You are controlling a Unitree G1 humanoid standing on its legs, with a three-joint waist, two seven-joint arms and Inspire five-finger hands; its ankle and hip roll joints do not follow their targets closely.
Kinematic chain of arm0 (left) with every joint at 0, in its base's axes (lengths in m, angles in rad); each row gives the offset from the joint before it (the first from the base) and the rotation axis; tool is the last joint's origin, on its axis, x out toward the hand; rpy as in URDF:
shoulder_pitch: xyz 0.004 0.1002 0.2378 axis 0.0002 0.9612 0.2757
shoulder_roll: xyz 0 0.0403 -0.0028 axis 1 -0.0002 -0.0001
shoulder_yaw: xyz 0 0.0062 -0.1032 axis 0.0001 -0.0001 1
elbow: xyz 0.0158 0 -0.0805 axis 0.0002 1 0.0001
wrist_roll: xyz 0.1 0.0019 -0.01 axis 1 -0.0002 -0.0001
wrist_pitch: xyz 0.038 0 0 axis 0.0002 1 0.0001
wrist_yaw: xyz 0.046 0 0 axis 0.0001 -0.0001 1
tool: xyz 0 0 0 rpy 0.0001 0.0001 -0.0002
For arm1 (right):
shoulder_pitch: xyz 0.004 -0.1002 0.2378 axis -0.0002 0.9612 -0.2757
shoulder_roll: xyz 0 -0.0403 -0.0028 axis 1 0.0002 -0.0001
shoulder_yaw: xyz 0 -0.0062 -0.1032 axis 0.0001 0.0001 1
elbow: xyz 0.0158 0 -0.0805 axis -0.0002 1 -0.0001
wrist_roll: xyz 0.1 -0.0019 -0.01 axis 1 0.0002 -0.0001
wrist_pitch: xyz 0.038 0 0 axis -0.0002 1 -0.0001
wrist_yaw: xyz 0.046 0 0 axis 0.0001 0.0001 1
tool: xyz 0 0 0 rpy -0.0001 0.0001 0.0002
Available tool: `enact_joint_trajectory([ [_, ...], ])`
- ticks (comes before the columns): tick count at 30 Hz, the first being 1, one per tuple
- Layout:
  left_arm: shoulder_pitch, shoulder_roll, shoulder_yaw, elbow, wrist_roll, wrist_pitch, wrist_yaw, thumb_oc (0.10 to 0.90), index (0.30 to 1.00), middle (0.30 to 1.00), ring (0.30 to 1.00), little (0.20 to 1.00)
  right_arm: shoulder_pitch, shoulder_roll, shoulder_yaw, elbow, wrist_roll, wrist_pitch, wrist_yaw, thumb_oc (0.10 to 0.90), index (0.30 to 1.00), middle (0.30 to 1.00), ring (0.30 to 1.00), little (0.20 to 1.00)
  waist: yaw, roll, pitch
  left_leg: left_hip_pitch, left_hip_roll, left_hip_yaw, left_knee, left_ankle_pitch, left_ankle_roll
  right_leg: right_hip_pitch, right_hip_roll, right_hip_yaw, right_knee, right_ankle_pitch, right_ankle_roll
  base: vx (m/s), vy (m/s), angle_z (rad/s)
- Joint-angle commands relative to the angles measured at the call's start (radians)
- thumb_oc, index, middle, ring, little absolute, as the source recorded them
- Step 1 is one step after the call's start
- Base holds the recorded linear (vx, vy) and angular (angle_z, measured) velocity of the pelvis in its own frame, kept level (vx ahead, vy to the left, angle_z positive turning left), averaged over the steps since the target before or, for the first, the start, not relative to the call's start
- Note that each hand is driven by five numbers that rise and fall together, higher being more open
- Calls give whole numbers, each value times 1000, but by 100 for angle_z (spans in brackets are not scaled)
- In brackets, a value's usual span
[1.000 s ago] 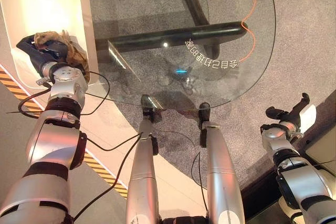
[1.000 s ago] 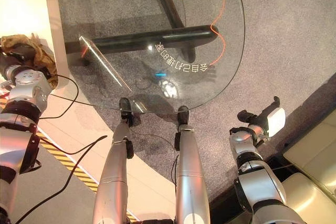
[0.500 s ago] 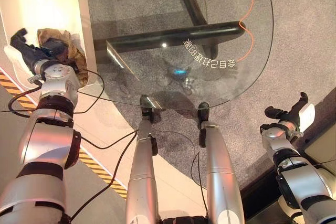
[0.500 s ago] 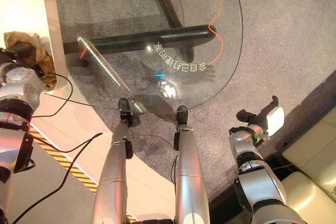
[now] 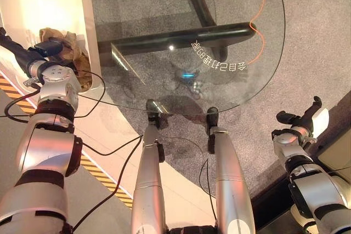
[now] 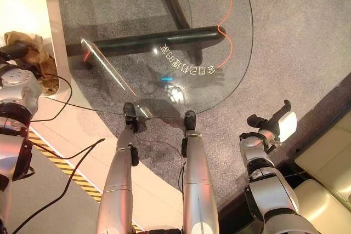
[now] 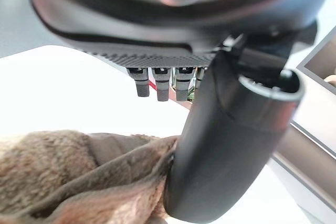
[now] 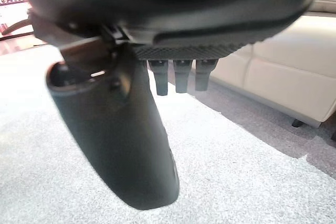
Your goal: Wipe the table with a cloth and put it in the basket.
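Left hand: my left hand [image 5: 24,57] sits at the far left over the white basket [image 5: 85,36]; its fingers [image 7: 157,82] reach out straight and relaxed, nothing curled round anything; in the left wrist view my thumb [image 7: 226,145] rests against the cloth, touching but not pinching it.

Cloth: the brown fluffy cloth [image 5: 68,53] lies bunched inside the basket, against the wall nearest the middle of the table, just beside my left hand; in the left wrist view it [image 7: 68,177] is a crumpled heap on the white floor of the basket.

Basket: white, with a rounded rim; it stands on the glass table top, near the left end.

Table: the glass table [image 5: 269,53] has a rounded top; a dark bar of the frame [image 5: 181,38] runs beneath it; an orange line runs across its glass top.

Right hand: my right hand [image 5: 304,120] hangs low at the right, well apart from the table, over the carpet; its fingers [image 8: 176,77] are straight and it holds nothing; a pale sofa [image 8: 283,61] stands near it.
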Motion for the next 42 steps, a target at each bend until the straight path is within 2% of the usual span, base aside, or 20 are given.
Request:
enact_joint_trajectory([
  [1, -82, 107, 9, 6, 40, -127, 91, 800, 900, 900, 900, 900, 49, -31, -2, 1, 7, -26, -25, 800, 900, 900, 900, 900, 17, -21, -25, 65, -90, 70, 131, -207, 106, 77, 101, -24, -234, 131, -24, -44, -100, 1],
  [4, -62, 105, 24, -37, 46, -196, 98, 800, 900, 900, 900, 900, 69, -9, -4, -2, 14, -15, -12, 800, 900, 900, 900, 900, 20, -14, -25, 104, -91, 62, 118, -205, 106, 105, 107, -17, -227, 129, -20, -40, -116, 3],
  [7, -20, 99, 51, -99, 71, -245, 95, 800, 900, 900, 900, 900, 93, 11, -10, 7, 36, 32, 61, 800, 900, 900, 900, 900, 25, -7, -25, 173, -90, 54, 60, -176, 98, 167, 107, -11, -267, 151, -10, -44, -125, 0],
  [11, 35, 107, 79, -164, 76, -259, 80, 800, 900, 900, 900, 900, 118, 15, -25, 40, 64, 78, 134, 800, 900, 900, 900, 900, 37, 3, -25, 310, -90, 46, -40, -150, 82, 306, 96, -16, -344, 160, 4, -26, -106, -5],
  [12, 68, 115, 101, -181, 57, -275, 55, 800, 900, 900, 900, 900, 140, 17, -43, 57, 77, 89, 167, 800, 900, 900, 900, 900, 43, 7, -26, 384, -88, 46, -85, -138, 73, 380, 86, -20, -380, 163, 9, 7, -99, -13],
  [18, 222, 122, 180, -237, 54, -311, -55, 800, 900, 900, 900, 900, 260, 14, -106, 98, 73, 100, 251, 800, 900, 900, 900, 900, 61, 15, -136, 551, -88, 45, -207, -124, 59, 553, 57, -27, -480, 165, 21, 57, -53, 3],
  [19, 239, 119, 186, -246, 54, -308, -65, 800, 900, 900, 900, 900, 273, 14, -111, 100, 68, 101, 257, 800, 900, 900, 900, 900, 63, 16, -150, 563, -87, 47, -219, -118, 58, 568, 54, -28, -494, 172, 22, 102, -22, 9],
  [21, 343, 101, 229, -278, 23, -302, -154, 800, 900, 900, 900, 900, 351, 21, -138, 106, 43, 90, 295, 800, 900, 900, 900, 900, 71, 18, -208, 639, -87, 49, -275, -118, 56, 656, 42, -31, -552, 176, 27, 99, 6, 13],
  [27, 543, 55, 317, -299, 21, -292, -281, 800, 900, 900, 900, 900, 467, 36, -167, 113, -21, 97, 349, 800, 900, 900, 900, 900, 78, 23, -297, 762, -86, 46, -326, -122, 53, 806, 32, -48, -631, 183, 32, 120, 26, 12],
  [31, 761, -59, 383, -296, 100, -257, -394, 800, 900, 900, 900, 900, 561, 75, -195, 119, -91, 127, 382, 800, 900, 900, 900, 900, 95, 15, -385, 839, -82, 33, -334, -142, 56, 910, 26, -68, -671, 184, 39, 227, -1, 10],
  [36, 897, -146, 378, -219, 174, -197, -438, 800, 900, 900, 900, 900, 611, 100, -191, 134, -208, 147, 465, 800, 900, 900, 900, 900, 105, 5, -438, 884, -72, 36, -334, -163, 55, 969, 20, -83, -702, 184, 47, 132, 0, 11],
  [38, 929, -170, 360, -162, 219, -156, -481, 800, 900, 900, 900, 900, 612, 109, -163, 138, -228, 155, 490, 800, 900, 900, 900, 900, 110, -1, -449, 899, -67, 42, -334, -170, 54, 992, 18, -93, -714, 184, 49, 51, 1, 2],
  [39, 929, -170, 360, -162, 218, -156, -481, 800, 900, 900, 900, 900, 612, 109, -163, 138, -228, 155, 490, 800, 900, 900, 900, 900, 110, -1, -448, 900, -67, 42, -334, -170, 54, 993, 18, -93, -714, 185, 49, 32, 4, 0],
  [42, 990, -232, 316, -17, 328, -78, -629, 800, 900, 900, 900, 900, 620, 126, -130, 137, -280, 171, 551, 800, 900, 900, 900, 900, 113, -9, -462, 919, -60, 55, -334, -174, 51, 1020, 15, -105, -736, 193, 52, 43, 15, 0],
])
